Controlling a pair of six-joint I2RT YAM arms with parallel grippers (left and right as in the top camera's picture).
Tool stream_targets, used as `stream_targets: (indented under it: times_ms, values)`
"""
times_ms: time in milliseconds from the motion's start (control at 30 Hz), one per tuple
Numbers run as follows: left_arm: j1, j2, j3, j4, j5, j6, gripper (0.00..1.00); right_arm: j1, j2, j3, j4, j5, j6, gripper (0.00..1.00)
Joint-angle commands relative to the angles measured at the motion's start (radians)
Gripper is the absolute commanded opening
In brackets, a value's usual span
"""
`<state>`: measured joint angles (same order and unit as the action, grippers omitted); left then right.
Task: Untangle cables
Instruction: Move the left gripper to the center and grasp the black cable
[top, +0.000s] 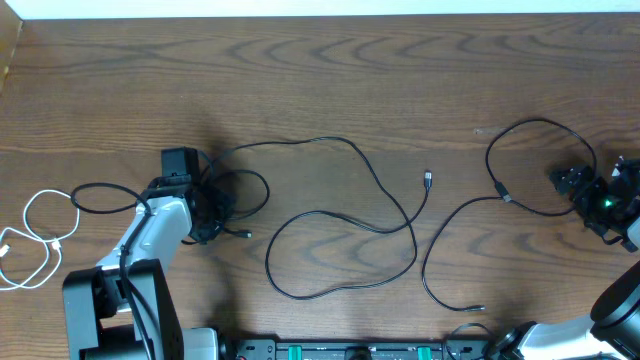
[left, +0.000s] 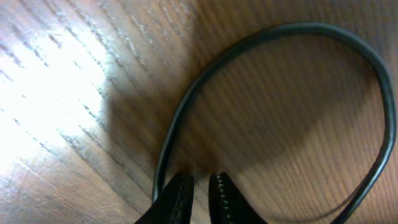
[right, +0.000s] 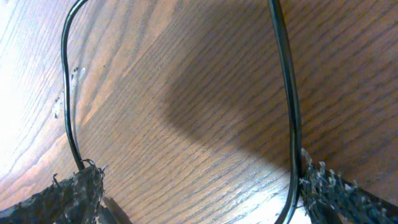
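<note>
Several black cords (top: 340, 215) sprawl across the middle of the tabletop (top: 320, 70), with a white cord (top: 40, 240) coiled by its left edge. Left gripper (left: 200, 179) is open just a crack, nothing between its fingers — one black cord curls just beside them. Right gripper (right: 199, 173) gapes wide near the right edge, empty, cord close by each finger. Best bet: pinch one strand only, lift it clear, drag slowly.
</note>
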<state>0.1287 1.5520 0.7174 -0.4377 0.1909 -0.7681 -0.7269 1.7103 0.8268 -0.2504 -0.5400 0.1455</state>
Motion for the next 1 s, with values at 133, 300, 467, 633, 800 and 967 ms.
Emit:
stream_targets:
  times_ms: [133, 300, 467, 633, 800, 967]
  values:
    - [-0.001, 0.004, -0.002, -0.023, 0.000, -0.012, 0.88, 0.009, 0.013, -0.009, -0.011, -0.005, -0.013, 0.99]
    - [-0.001, -0.098, 0.014, -0.066, 0.005, -0.012, 0.91, 0.009, 0.013, -0.009, -0.010, -0.005, -0.013, 0.99]
    - [-0.001, -0.309, 0.014, -0.029, 0.004, -0.012, 0.92, 0.009, 0.013, -0.009, -0.003, -0.005, -0.013, 0.99]
    - [-0.002, -0.480, 0.014, -0.011, -0.002, -0.011, 0.92, 0.009, 0.013, -0.009, -0.003, -0.005, -0.023, 0.99]
    - [-0.002, -0.558, 0.014, -0.063, -0.003, 0.157, 0.92, 0.009, 0.013, -0.009, 0.004, -0.005, -0.028, 0.99]
    - [-0.005, -0.533, 0.014, -0.093, 0.104, 0.329, 0.92, 0.009, 0.013, -0.009, 0.005, -0.005, -0.028, 0.99]
